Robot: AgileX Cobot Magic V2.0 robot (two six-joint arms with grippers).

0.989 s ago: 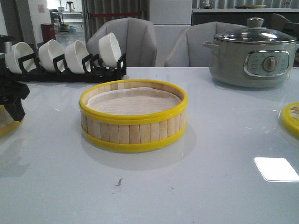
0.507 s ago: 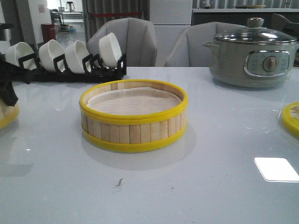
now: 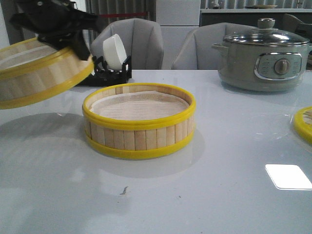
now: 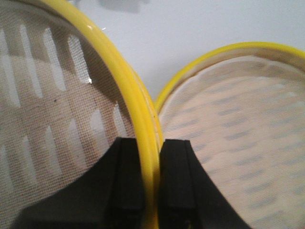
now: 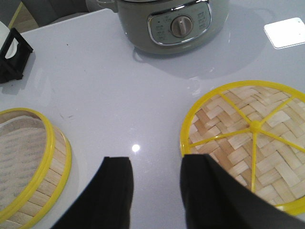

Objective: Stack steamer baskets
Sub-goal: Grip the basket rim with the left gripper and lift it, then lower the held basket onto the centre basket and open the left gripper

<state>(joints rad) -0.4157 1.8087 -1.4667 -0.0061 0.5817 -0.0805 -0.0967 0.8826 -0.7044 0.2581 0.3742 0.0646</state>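
Left gripper (image 4: 151, 191) clamped on rim of raised steamer basket (image 3: 36, 73), tilted, up left of second basket (image 3: 139, 121) on table (image 3: 219, 195). Right gripper (image 5: 155, 191) parted, empty, near woven lid (image 5: 248, 138).

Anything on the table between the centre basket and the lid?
No: the right wrist view shows bare table between the basket and the lid.

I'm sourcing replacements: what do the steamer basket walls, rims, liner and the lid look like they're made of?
Centre steamer basket: wall of pale vertical slats with matte grain, likely bamboo. Its rim is glossy, uniform yellow, probably plastic. The liner is white and fine-meshed, apparently cloth or gauze. The lifted basket, held at its rim by the left gripper, looks identical. The lid is woven pale strips, seemingly bamboo, with yellow spokes.
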